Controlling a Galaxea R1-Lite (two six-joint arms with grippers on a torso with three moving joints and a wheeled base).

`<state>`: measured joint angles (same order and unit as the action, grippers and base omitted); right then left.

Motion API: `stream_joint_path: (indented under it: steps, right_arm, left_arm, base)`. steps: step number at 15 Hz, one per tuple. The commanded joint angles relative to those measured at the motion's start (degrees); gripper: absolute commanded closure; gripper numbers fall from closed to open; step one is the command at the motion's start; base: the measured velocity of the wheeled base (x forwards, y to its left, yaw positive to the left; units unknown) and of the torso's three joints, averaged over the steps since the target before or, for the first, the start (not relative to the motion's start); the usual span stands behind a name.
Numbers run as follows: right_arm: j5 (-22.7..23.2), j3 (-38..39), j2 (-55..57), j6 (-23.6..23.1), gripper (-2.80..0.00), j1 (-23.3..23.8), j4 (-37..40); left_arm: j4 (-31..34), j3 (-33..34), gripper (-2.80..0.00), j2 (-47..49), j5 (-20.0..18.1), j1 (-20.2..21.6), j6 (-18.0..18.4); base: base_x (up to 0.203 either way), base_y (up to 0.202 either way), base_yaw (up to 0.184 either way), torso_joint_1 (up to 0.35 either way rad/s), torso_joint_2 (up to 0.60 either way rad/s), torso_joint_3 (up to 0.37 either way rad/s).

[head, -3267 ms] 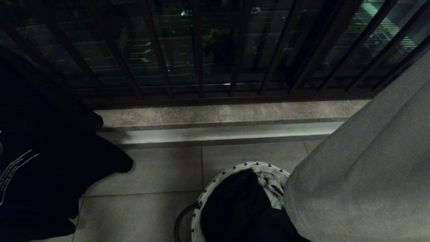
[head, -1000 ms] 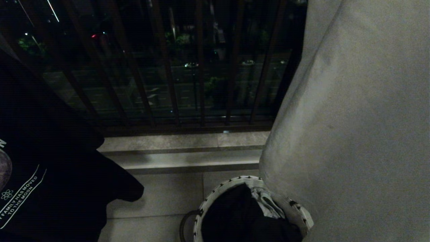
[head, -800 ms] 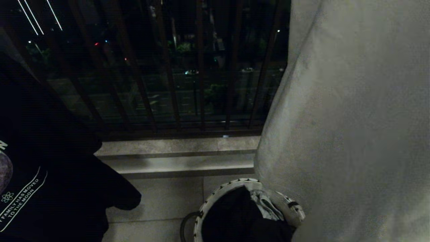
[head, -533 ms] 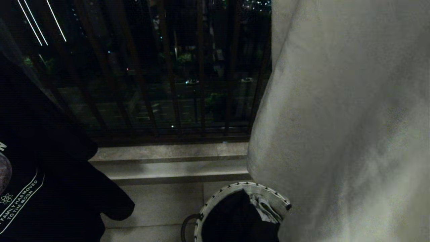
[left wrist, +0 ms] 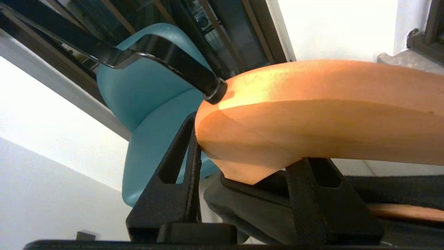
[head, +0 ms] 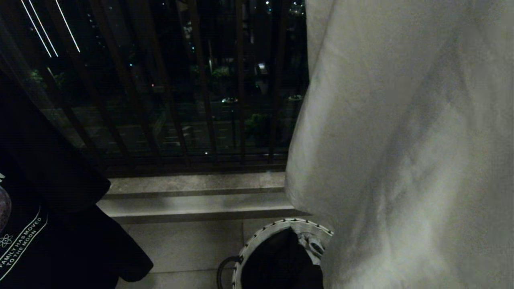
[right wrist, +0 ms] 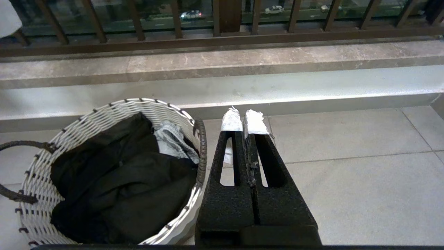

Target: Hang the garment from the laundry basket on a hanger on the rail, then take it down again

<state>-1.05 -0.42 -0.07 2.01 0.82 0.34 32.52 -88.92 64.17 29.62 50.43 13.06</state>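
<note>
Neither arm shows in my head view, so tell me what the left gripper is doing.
Observer: The left gripper is closed on a wooden hanger with a black hook.
Operator: Now report the right one.
Observer: The right gripper is shut and empty, pointing at the floor tiles beside the basket.
</note>
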Motion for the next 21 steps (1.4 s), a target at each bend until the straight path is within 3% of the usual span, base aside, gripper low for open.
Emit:
stream_joint_path:
  steps: [1,21]
  right_arm:
    - [0.0,0.0,0.0,0.0,0.00,0.0,0.0]
    - [-0.2,0.1,0.0,0.2,0.00,0.0,-0.1]
  left_arm:
    - [0.2,0.1,0.00,0.0,0.2,0.0,0.1]
    - [0.2,-0.1,0.00,-0.8,0.2,0.0,1.0]
  base:
    - [0.000,0.000,0.000,0.000,0.00,0.000]
    - [0.000,0.000,0.000,-0.003,-0.02,-0.009]
